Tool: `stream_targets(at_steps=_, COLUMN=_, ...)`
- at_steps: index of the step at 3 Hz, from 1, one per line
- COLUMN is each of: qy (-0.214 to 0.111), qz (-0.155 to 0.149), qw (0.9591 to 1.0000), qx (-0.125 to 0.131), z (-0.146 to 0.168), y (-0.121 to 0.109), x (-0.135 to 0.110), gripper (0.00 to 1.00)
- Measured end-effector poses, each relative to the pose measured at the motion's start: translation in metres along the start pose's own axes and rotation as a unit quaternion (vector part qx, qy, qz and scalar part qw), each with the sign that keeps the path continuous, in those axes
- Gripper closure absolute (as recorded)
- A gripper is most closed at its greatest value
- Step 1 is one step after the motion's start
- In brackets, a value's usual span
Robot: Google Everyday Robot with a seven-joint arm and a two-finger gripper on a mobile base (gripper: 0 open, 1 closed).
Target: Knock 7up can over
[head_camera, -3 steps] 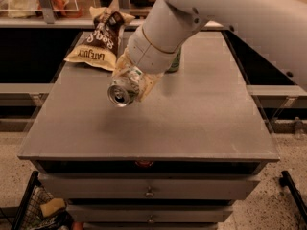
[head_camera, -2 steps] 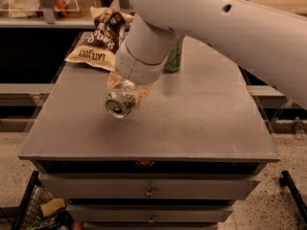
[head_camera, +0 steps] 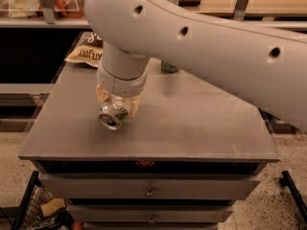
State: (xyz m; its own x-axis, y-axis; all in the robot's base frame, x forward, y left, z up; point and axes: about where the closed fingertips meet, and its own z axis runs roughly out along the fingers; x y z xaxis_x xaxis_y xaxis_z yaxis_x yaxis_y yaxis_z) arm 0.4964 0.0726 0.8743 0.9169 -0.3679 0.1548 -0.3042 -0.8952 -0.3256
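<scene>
My gripper (head_camera: 115,110) hangs from the big white arm over the front left part of the grey table (head_camera: 206,123). Its yellowish fingers (head_camera: 101,96) are closed around a silver can, the 7up can (head_camera: 110,119). The can lies tilted on its side with its silver top facing the front edge, low over the tabletop or touching it; I cannot tell which. Its logo is hidden by the fingers.
A dark green can (head_camera: 169,67) stands at the back of the table, mostly hidden behind the arm. A brown chip bag (head_camera: 86,54) lies at the back left. Drawers (head_camera: 149,191) sit under the tabletop. A wire basket (head_camera: 29,212) stands on the floor at the lower left.
The arm has moved left and toward the table's front edge, carrying the tilted can with it. The can now sits lower and nearer the front left.
</scene>
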Motion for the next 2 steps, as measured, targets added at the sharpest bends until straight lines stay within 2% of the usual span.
stream_targets(at_steps=2, qy=0.001, qz=-0.015, qw=0.9995, qx=-0.027, z=0.0134, y=-0.0012, x=-0.0134, gripper=0.36)
